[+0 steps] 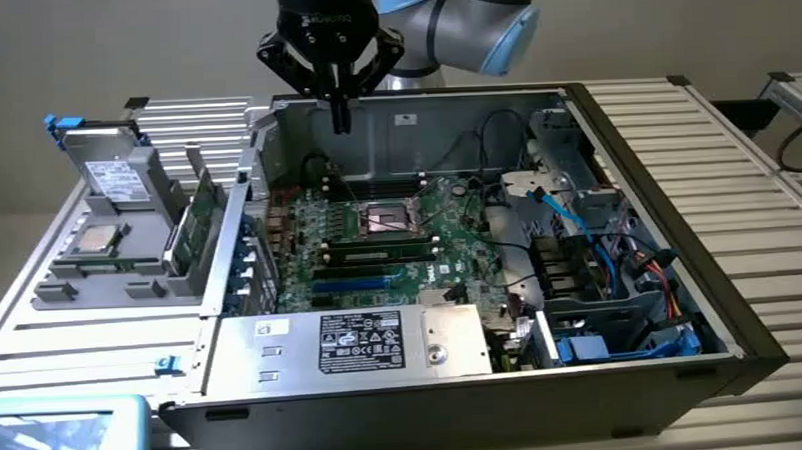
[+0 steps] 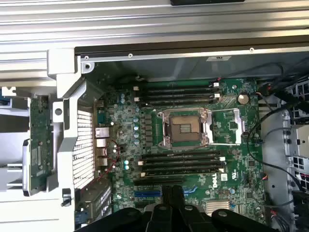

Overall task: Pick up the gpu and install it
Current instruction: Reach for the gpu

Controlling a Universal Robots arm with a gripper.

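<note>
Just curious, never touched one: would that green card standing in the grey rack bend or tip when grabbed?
Probably stiff: the gpu is a flat circuit board, so it should not flop. It stands on edge in the grey rack, so a sideways push might tip it. Its bare green board looks fragile.

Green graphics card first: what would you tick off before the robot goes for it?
1. Black hand empty: ok, it holds nothing.
2. Hand open for a grasp: not ok, it is shut.
3. Green circuit-board card ready: ok, upright in the grey plastic holder, at the exterior view's left of the case.
4. Hand at the card: not ok, it hangs over the motherboard in the open metal computer case, apart from the card.
5. Blue slot on the green motherboard free: ok, nothing plugged in.
6. Which way the card's cooler faces: cannot tell.
</note>
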